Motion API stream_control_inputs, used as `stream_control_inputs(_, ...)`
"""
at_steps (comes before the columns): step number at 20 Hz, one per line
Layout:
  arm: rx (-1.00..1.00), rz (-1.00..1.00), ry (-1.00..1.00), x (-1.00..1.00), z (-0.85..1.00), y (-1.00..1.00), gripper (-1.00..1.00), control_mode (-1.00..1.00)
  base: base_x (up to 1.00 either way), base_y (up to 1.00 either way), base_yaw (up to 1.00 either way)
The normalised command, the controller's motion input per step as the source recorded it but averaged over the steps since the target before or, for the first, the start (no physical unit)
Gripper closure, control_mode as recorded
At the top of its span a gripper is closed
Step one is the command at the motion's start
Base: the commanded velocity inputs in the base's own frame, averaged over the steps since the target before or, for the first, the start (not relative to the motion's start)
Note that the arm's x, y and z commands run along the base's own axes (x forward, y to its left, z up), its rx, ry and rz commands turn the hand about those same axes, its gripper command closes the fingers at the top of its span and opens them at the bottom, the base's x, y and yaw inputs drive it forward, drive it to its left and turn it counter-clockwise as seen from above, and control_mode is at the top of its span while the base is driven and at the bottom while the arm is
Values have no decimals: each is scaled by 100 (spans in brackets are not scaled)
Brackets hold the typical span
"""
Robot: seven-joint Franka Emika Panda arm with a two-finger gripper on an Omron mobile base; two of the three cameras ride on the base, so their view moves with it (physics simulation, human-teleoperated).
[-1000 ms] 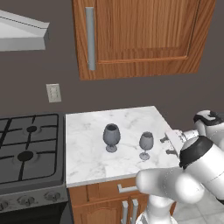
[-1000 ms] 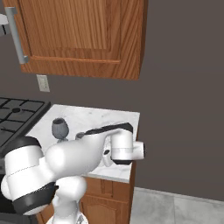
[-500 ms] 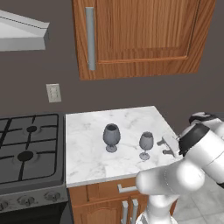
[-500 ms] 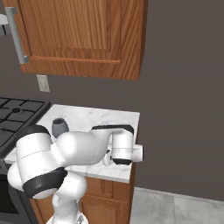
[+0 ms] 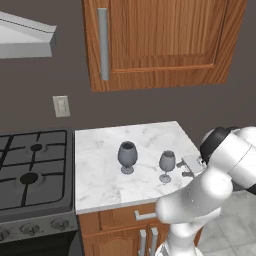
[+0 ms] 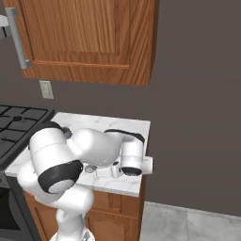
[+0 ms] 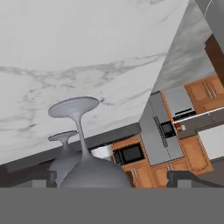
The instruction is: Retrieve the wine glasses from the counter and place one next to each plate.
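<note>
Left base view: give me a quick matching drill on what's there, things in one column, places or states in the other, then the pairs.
Things:
1. wider wine glass
2. slimmer wine glass
3. stove
4. gripper

Places or states:
A. left of the counter
B. open, at the counter's right edge
C. mid-counter, upright
D. upright, nearest the gripper

Pairs: 1-C, 2-D, 3-A, 4-B

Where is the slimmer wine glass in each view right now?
Left base view: slimmer wine glass stands right of centre, near the marble counter's front edge.
Right base view: not in it.
Hand view: low centre, seen upside down, close ahead.
Shared landmark: the marble counter.
</note>
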Motion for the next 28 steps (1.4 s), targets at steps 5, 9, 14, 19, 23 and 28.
stream_control_inputs(5,0,0,0,18,-13,7,-100,-100,0,0,0)
stream_control_inputs(9,0,0,0,13,-10,5,-100,-100,0,0,0)
stream_control_inputs(14,0,0,0,0,-6,27,-100,-100,0,0,0)
stream_control_inputs(19,0,0,0,2,-1,30,-100,-100,0,0,0)
stream_control_inputs(23,0,0,0,2,0,9,-100,-100,0,0,0)
stream_control_inputs(28,0,0,0,0,-5,17,-100,-100,0,0,0)
